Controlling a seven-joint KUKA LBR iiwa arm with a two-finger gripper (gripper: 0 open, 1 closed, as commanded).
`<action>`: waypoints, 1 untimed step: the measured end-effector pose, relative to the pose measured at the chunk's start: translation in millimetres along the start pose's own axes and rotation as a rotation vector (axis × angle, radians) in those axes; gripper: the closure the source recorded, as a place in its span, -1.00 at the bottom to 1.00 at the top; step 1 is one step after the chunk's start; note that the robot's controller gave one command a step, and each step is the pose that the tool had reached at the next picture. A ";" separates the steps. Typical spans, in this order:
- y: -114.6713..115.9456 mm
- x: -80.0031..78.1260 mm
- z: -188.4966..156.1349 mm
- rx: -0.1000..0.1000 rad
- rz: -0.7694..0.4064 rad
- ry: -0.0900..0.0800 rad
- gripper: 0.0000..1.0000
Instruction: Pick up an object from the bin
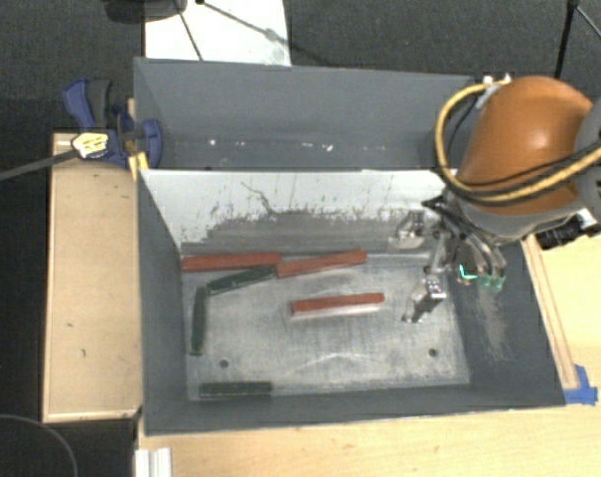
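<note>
Grey metal bin [300, 107], seen from its open near side, with places given from the short red-brown flat bar [337, 306], which lies lengthwise about mid-floor.

Nearest the onlooker, and to the left of that bar, a short dark green flat bar [235, 391] lies along the front edge of the floor, well apart from it.

Farther in, still left of the red-brown bar, are two separate straight dark green bars; one runs front to back and the other slants rightward and away, toward where the two far red-brown sticks meet.

Level with the bar and just beside its right end, the gripper [417, 311] hangs low over the floor; a narrow gap of bare metal shows between the two. Of all the things here this bar lies nearest to the gripper. How far the gripper is open, and whether it has hold of anything, cannot be told from here.

Beyond the bar, two long red-brown flat sticks [230, 261] lie end to end along the foot of the far wall.

Farthest, above and right of the bar, is the arm's rounded orange wrist cover [524, 137], looped by cables [446, 142].
</note>
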State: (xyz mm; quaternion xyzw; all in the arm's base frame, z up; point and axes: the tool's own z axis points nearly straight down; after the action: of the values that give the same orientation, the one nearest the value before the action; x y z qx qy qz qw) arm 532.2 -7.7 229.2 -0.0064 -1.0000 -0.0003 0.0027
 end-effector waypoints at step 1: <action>0.0 -1.5 -4.4 0.000 0.000 -0.009 -1.00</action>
State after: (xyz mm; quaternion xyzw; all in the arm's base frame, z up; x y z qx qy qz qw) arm 533.7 -7.7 233.6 -0.0064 -1.0000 -0.0003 -0.0016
